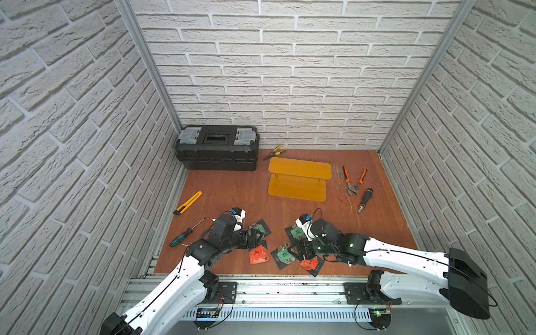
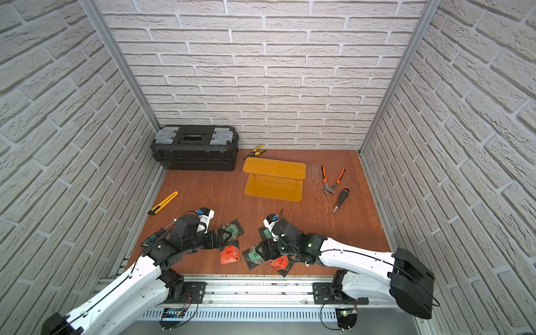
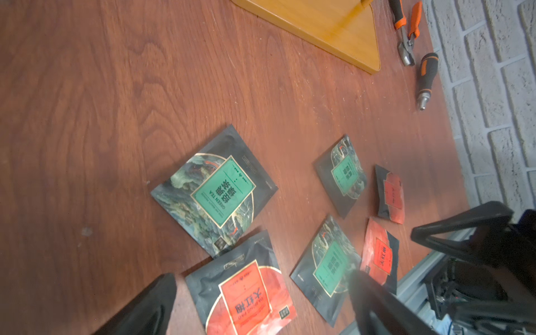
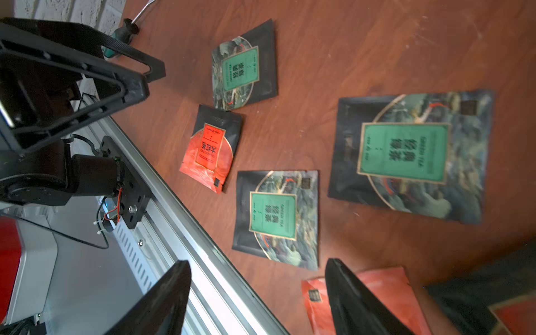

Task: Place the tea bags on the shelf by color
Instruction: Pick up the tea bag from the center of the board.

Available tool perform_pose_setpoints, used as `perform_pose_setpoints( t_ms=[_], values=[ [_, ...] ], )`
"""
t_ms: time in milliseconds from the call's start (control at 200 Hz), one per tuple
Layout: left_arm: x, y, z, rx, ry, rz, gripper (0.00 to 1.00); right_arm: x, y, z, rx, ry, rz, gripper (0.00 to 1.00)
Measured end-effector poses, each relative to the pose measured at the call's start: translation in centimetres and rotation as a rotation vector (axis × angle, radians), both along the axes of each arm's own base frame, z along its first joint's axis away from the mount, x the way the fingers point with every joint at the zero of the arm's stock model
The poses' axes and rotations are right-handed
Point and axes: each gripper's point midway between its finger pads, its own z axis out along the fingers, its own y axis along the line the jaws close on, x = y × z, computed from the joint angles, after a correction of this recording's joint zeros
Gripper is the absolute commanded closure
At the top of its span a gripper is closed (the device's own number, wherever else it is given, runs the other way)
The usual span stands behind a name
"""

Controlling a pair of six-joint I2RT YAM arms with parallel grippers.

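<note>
Six tea bags (image 3: 223, 191) flat on the table (image 1: 232, 191), bunched near the front rail (image 1: 290, 287); none yet on the shelf (image 1: 298, 171), well apart toward the back wall, both tiers bare; left gripper (image 3: 264, 275) spread to its widest, holding nothing, low over a red sachet (image 3: 246, 293) touching a green sachet (image 3: 223, 191) at one corner; right gripper (image 4: 256, 262) with jaws apart, nothing between them, one finger (image 4: 353, 295) across a second red sachet (image 4: 388, 284); risk of skidding a thin packet along the slick board instead of pinching it; risk of dragging the touching neighbour along and mixing colours; risk of nudging a packet over the front edge onto the rail; risk of arms clashing, working so near each other; light shelf liable to shift if bumped; reddish wood-grain top, scuffed near the shelf; white brick-pattern walls (image 1: 290, 87) on three sides; black toolbox (image 1: 217, 148), pliers (image 1: 353, 179), screwdrivers (image 1: 365, 200), utility knife (image 1: 188, 203) lying around
</note>
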Motion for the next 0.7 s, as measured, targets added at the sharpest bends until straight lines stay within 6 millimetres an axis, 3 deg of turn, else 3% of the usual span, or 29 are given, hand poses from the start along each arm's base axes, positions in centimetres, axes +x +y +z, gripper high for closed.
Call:
perform_pose_setpoints(
  t_ms=[305, 700],
  values=[
    [-2.3, 0.9, -2.4, -0.022, 0.097, 0.045, 0.02, 1.1, 5.5, -2.1, -0.006, 0.056, 0.006, 0.36],
    [-3.9, 1.3, -4.1, -0.027, 0.211, 0.072, 0.11, 1.8, 8.4, -3.8, 0.003, 0.131, 0.002, 0.5]
  ],
)
